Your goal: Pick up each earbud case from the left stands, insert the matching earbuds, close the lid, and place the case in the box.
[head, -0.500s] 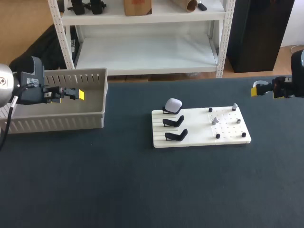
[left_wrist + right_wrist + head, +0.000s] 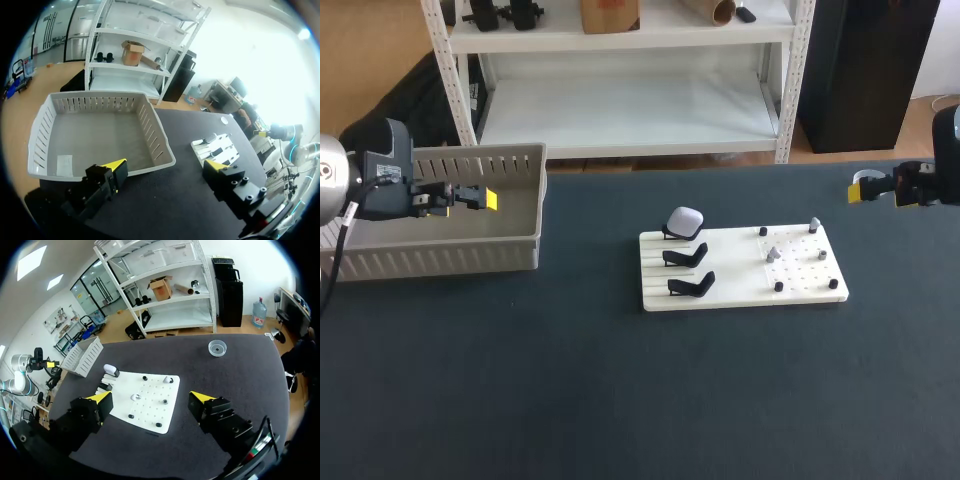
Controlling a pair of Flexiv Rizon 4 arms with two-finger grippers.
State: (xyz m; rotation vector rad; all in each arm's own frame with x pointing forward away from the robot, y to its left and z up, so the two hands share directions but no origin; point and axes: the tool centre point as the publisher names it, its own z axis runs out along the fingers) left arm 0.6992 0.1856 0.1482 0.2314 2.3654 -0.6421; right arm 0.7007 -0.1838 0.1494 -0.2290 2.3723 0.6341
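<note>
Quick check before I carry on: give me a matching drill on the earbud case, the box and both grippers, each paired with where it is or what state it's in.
Things:
1. earbud case
2. box
3. left gripper
4. right gripper

Place or state:
A. open, at the right side of the table
B. white, on the rearmost stand of the white board
C. open, up by the box
D. grey, at the table's left side, no case in it

Pairs: 1-B, 2-D, 3-C, 4-A
</note>
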